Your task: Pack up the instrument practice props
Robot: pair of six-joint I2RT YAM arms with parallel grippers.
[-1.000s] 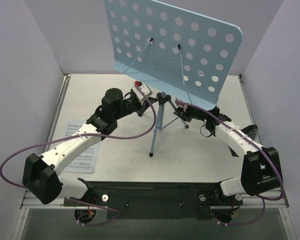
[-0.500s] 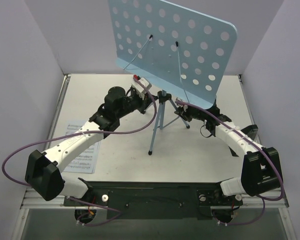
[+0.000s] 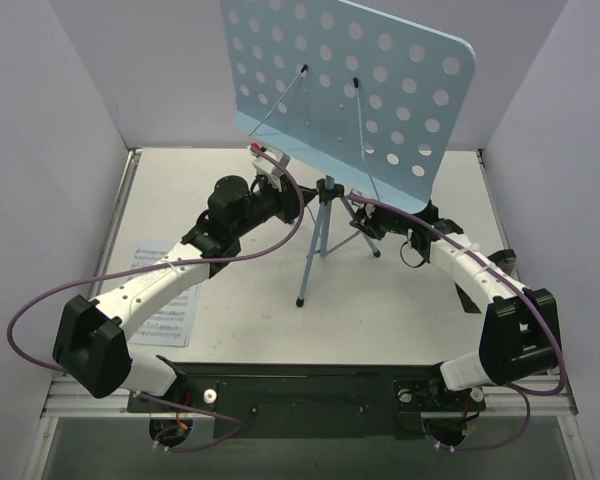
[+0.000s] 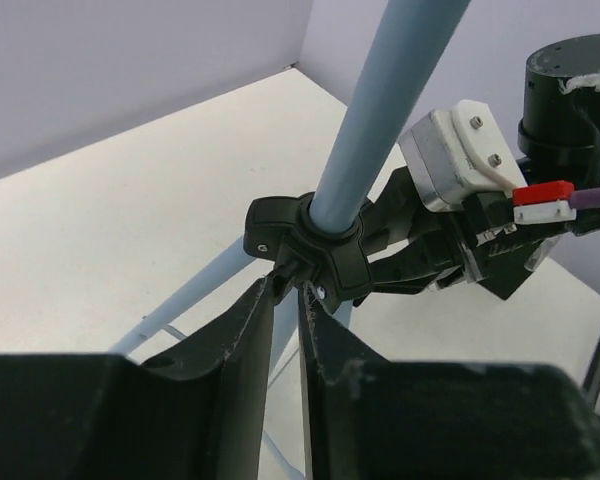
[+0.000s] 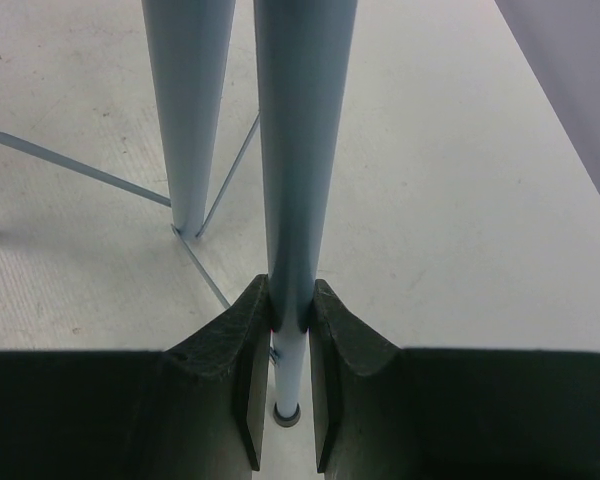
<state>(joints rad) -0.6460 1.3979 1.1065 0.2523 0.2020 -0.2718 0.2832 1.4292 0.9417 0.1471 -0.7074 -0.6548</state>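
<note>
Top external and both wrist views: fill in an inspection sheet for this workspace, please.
Surface: white table, arms bolted at its near edge.
Job's things: light-blue music stand upright on its tripod mid-table; sheet-music page flat, partly under the left arm; metronome not seen.
Clutter: black object at the right, partly under the right arm.
Grippers: left pincer nearly closed at the stand's black collar, grip unclear; right pincer clamped on a stand leg.
Cables: purple cables loop from both arms.
Surroundings: plain pale walls on three sides.
</note>
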